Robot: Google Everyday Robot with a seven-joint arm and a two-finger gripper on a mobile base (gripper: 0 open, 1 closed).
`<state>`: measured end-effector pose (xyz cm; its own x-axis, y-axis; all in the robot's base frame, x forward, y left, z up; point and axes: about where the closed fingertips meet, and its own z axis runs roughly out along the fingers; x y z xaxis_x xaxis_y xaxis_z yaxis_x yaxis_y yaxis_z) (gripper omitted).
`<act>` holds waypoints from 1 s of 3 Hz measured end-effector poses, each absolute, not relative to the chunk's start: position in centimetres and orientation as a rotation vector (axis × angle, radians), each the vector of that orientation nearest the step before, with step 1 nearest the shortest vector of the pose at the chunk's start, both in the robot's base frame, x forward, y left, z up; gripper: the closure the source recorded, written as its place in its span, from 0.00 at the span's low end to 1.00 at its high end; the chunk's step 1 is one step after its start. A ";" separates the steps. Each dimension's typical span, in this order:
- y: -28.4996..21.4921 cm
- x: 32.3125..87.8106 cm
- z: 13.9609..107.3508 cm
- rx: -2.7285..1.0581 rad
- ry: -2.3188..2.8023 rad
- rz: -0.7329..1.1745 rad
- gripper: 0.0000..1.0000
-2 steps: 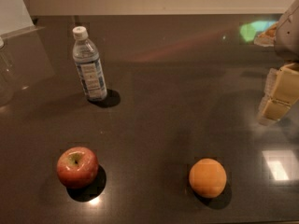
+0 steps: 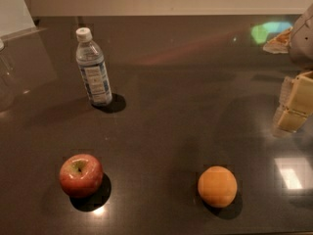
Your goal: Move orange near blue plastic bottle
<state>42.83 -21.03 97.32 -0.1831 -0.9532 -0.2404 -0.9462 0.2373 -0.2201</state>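
Observation:
The orange [image 2: 217, 186] is round and matte and sits on the dark table [image 2: 186, 106] at the front right. The blue plastic bottle [image 2: 93, 67] stands upright at the back left, clear with a white cap and a blue-and-white label. The gripper [image 2: 293, 104] is at the right edge of the view, above and to the right of the orange, well apart from it. It holds nothing that I can see.
A shiny red apple [image 2: 81, 175] sits at the front left. The gripper's upper finger shows at the back right. A clear object [image 2: 6, 77] stands at the left edge. A white board [image 2: 17, 9] leans at the back left.

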 end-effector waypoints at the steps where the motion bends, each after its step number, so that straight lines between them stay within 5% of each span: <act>1: -19.2 40.0 95.3 -1.833 2.088 0.111 0.00; 3: -15.3 33.8 89.0 -1.909 1.945 0.294 0.00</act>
